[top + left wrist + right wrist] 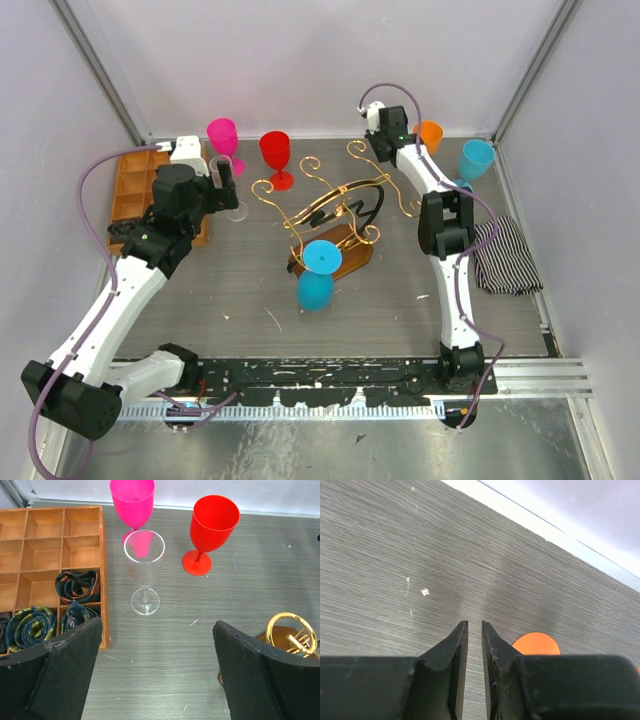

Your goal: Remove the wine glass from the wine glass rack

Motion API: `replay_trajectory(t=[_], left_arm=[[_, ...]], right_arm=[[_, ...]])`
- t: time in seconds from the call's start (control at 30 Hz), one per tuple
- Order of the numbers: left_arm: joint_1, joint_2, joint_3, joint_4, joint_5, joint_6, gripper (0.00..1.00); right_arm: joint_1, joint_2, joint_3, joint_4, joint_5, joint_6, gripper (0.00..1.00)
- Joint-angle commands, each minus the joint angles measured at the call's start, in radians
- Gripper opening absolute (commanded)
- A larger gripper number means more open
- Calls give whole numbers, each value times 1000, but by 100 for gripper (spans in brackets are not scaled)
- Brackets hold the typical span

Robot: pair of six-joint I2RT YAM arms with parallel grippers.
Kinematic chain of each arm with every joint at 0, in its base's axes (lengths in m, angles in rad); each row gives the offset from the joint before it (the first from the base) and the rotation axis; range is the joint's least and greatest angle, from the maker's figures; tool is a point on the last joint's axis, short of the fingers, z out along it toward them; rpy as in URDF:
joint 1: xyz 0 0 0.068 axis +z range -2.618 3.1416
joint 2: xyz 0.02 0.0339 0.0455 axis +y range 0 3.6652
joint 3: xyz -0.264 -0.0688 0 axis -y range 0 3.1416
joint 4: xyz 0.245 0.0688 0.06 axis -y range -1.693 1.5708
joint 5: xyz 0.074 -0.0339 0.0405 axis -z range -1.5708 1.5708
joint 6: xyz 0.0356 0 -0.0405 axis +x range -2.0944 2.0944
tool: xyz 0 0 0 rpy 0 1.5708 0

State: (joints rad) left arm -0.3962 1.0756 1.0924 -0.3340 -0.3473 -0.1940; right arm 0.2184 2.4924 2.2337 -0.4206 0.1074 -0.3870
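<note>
Blue wine glass (320, 275) hangs inverted at 6 o'clock of wine glass rack (355, 255). Left claw (157, 645), 10 o'clock, spread wide, empty. Right claw (474, 627), 1 o'clock, almost pressed together, empty.

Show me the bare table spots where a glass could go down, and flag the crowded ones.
Bare: table on the near side of the rack, left of the blue glass; also between rack and right arm. Crowded: back left, with pink glass, red glass, clear glass and orange tray; back right, orange glass and teal glass.
</note>
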Motion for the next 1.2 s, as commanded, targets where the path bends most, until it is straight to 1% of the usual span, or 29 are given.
replay_trajectory(t=[0.0, 0.1, 0.17, 0.27, 0.33, 0.4, 0.43, 0.47, 0.57, 0.67, 0.73, 0.83, 0.93, 0.97, 1.0, 1.17], left_arm=[[-5, 0, 31, 31, 6, 3, 98], [-6, 5, 36, 31, 6, 4, 98], [-6, 10, 37, 32, 5, 5, 98], [-6, 18, 46, 32, 12, 5, 98], [-6, 29, 63, 20, 27, 5, 98], [-6, 47, 85, 0, 35, 3, 98], [-6, 62, 99, -17, 37, 2, 98], [-5, 83, 121, -38, 40, -4, 98], [2, 125, 190, -99, 70, -20, 98], [3, 132, 211, -91, 82, -27, 98], [4, 132, 221, -85, 79, -27, 98], [5, 137, 244, -103, 71, -27, 98], [7, 137, 261, -129, 68, -30, 98], [7, 135, 263, -134, 65, -31, 98], [6, 134, 265, -142, 65, -32, 98], [7, 132, 275, -166, 95, -55, 98]], right_arm=[[1, -140, 35, 86, -62, 68, 23], [4, -195, 17, 151, -55, 66, 23], [3, -245, -14, 223, -50, 71, 23], [3, -330, -23, 297, -60, 111, 24], [4, -350, 56, 243, -66, 173, 25], [4, -368, 147, 134, -69, 270, 27], [5, -387, 165, 87, -85, 311, 29], [4, -422, 154, 40, -106, 362, 34], [9, -568, 50, -27, -196, 474, 40], [13, -700, -34, -145, -323, 612, 40], [13, -793, -105, -215, -435, 710, 40], [13, -950, -286, -270, -628, 847, 40], [17, -1060, -430, -338, -791, 892, 40], [21, -1095, -474, -355, -820, 899, 40], [32, -1129, -528, -363, -838, 908, 40], [72, -1217, -629, -454, -890, 902, 41]])
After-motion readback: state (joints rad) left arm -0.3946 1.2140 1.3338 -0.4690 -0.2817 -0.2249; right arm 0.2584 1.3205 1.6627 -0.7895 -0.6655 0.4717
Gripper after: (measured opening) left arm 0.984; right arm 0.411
